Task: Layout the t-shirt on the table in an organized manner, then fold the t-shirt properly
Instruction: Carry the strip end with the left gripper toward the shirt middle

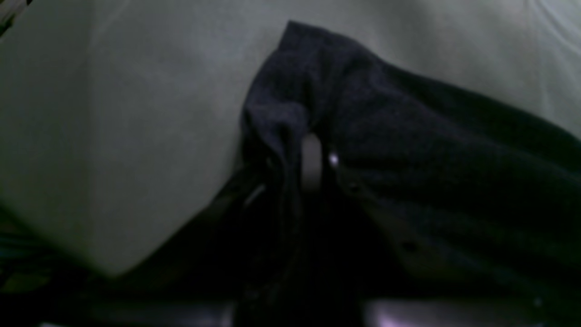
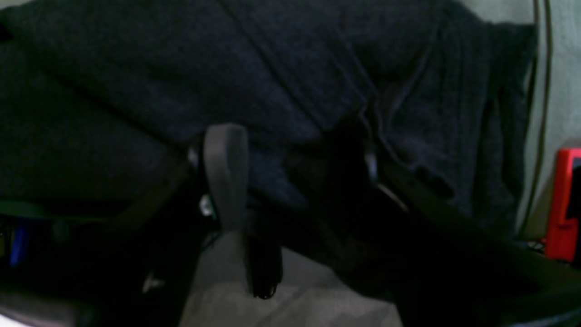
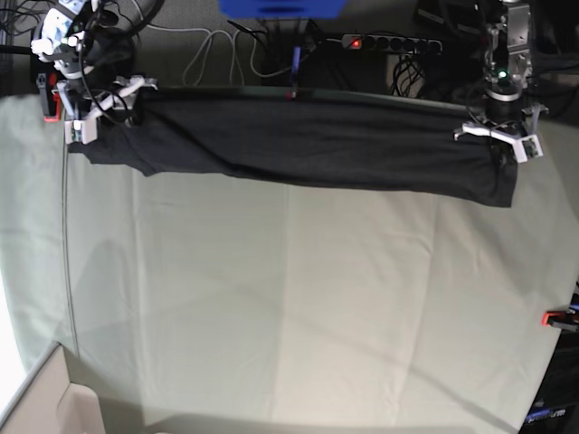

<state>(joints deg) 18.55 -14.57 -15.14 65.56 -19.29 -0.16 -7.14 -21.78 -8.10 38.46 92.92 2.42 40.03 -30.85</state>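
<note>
**A:** Where's the t-shirt [image 3: 298, 145] relative to the table [image 3: 298, 307]?

**B:** I see it stretched in a long dark band along the table's far edge, lying between both arms.

**A:** And the left gripper [image 3: 496, 136]?

**B:** Its jaws are together, pinching a bunched fold of the t-shirt at the end near the table's far corner; my left wrist view shows cloth gathered between the fingers [image 1: 312, 161].

**A:** The right gripper [image 3: 90, 113]?

**B:** It's part open over the opposite end of the t-shirt, beside a red clamp [image 3: 52, 104] on the table's edge, fabric showing in the gap between its jaws
</note>
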